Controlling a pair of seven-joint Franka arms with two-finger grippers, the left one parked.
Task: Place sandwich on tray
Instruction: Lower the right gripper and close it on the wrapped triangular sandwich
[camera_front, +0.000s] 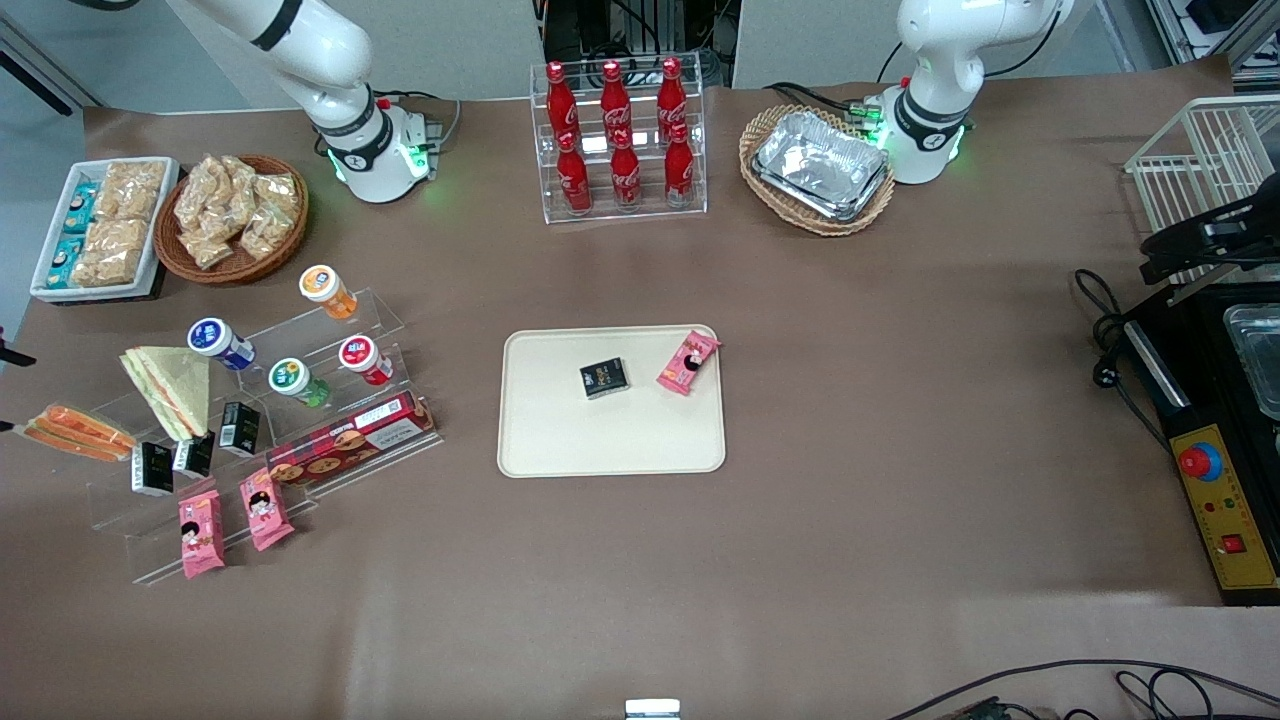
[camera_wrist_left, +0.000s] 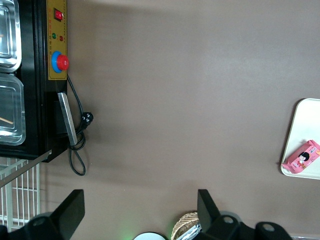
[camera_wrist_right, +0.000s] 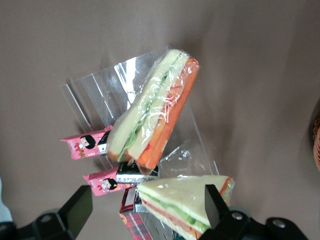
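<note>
The sandwich (camera_front: 75, 430) (camera_wrist_right: 155, 110) is a long clear-wrapped piece with orange and pale stripes. It lies on a clear stepped stand (camera_front: 150, 545) at the working arm's end of the table. My gripper (camera_wrist_right: 147, 210) hangs above the stand, open, with its black fingers (camera_wrist_right: 75, 210) spread wide and nothing between them. It is apart from the sandwich, and the front view does not show it clearly. The cream tray (camera_front: 610, 440) (camera_wrist_left: 305, 115) lies mid-table and holds a small black box (camera_front: 604, 378) and a pink snack pack (camera_front: 688, 363).
A larger triangular sandwich (camera_front: 170, 385) (camera_wrist_right: 185, 200) sits beside the striped one on the stand, with pink snack packs (camera_front: 200, 533), small black boxes (camera_front: 152, 468), a red cookie box (camera_front: 350, 437) and capped bottles (camera_front: 362, 358). Snack baskets (camera_front: 235, 215) and a cola rack (camera_front: 620, 140) stand farther from the front camera.
</note>
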